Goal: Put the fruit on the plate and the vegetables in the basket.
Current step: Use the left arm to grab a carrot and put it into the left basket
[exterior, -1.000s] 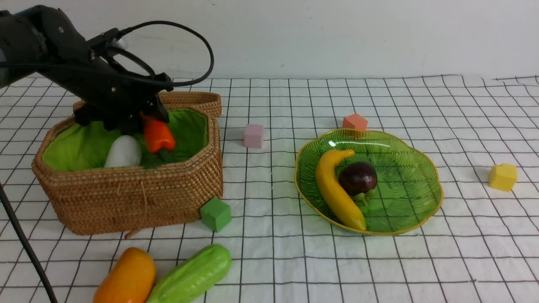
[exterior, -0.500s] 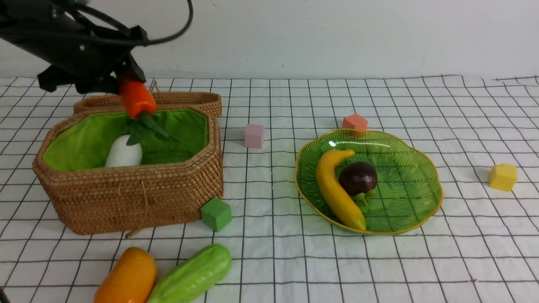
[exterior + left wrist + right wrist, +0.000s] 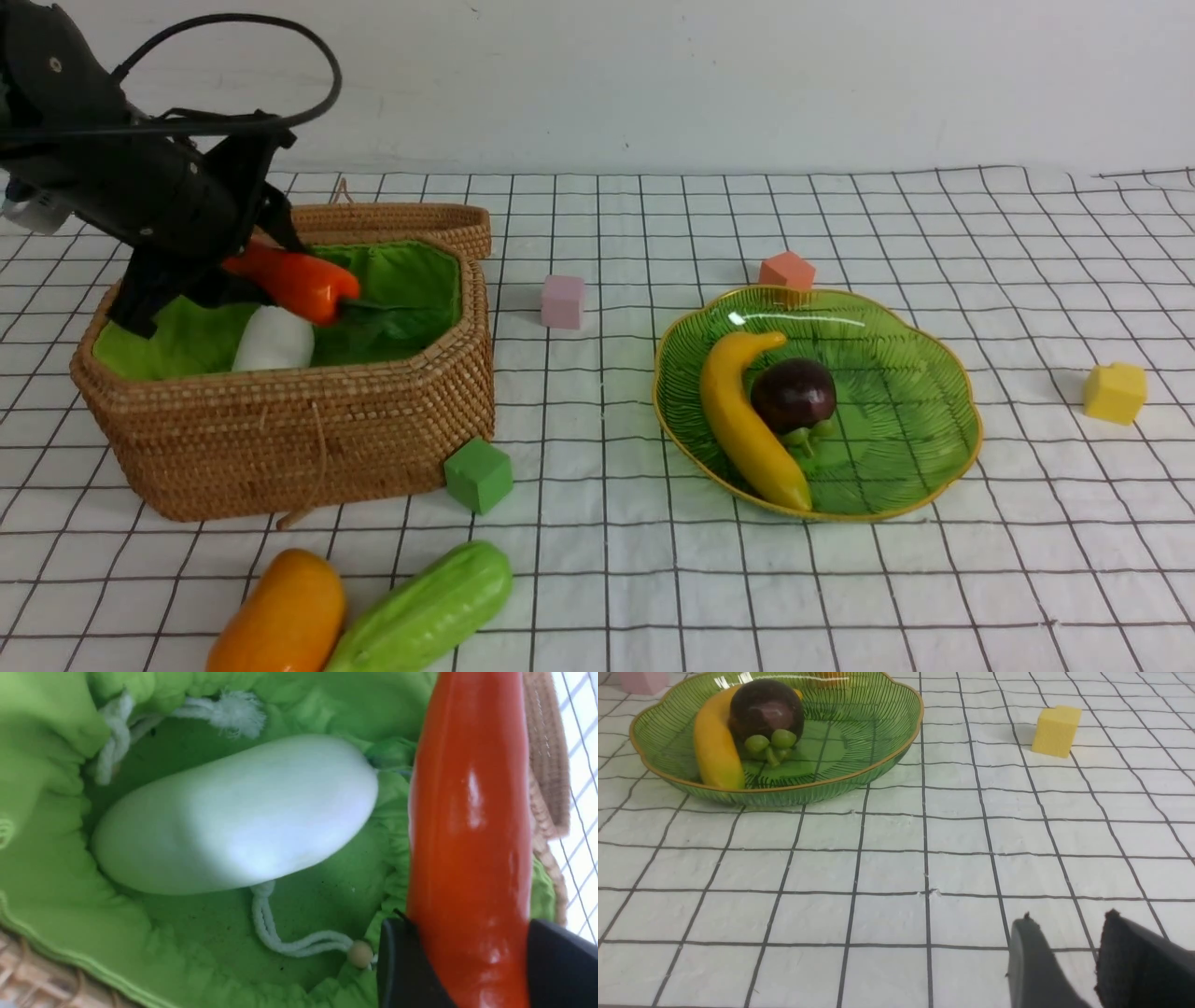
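At far left, left gripper (image 3: 245, 269) over the basket (image 3: 280, 439), fingers (image 3: 404, 970) clamped on the thick part of the carrot (image 3: 299, 285). Long axis of carrot close to level, slightly tilted, running left to right across the basket's opening: thin end past the fingers on the left, thick end and green top out to the right, toward the basket's right wall. Held within the rim, just above and to the far side of the radish (image 3: 274, 341) lying on the green lining (image 3: 168, 341). In the wrist view, carrot and radish side by side with a strip of lining between; hard to tell whether the leaves touch the cloth. Judged: release step for the carrot, a straight drop likely to land it beside the radish rather than on it. Cucumber (image 3: 425, 611) and mango (image 3: 280, 621) on the surface at near left, touching each other, nearer the left arm. Banana (image 3: 747, 420) and mangosteen (image 3: 794, 394) on the plate (image 3: 934, 411). Low over the surface on the plate's near side, right gripper (image 3: 1066, 926), fingers a little apart, nothing between.
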`<move>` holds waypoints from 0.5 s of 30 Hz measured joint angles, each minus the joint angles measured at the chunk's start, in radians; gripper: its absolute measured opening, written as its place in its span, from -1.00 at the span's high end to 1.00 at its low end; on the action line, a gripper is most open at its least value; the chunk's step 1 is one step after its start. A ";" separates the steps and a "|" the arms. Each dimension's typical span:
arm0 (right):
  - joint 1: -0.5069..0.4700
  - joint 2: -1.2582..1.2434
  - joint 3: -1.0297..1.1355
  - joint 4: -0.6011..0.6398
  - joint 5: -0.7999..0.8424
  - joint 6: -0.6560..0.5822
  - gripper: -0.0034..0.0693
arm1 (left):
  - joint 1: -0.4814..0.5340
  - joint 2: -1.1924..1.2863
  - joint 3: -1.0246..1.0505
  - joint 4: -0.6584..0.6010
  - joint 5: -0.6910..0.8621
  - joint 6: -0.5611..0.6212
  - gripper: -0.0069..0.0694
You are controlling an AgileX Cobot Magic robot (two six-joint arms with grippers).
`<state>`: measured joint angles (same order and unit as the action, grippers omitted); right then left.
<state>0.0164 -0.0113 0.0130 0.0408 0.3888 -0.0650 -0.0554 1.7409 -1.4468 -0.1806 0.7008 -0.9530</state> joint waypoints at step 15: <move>0.000 0.000 0.000 0.000 0.000 0.000 0.25 | 0.000 -0.021 -0.140 0.165 0.145 0.178 -0.93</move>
<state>0.0164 -0.0113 0.0130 0.0408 0.3888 -0.0650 -0.0554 1.7202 -1.5866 -0.0159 0.8462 -0.7753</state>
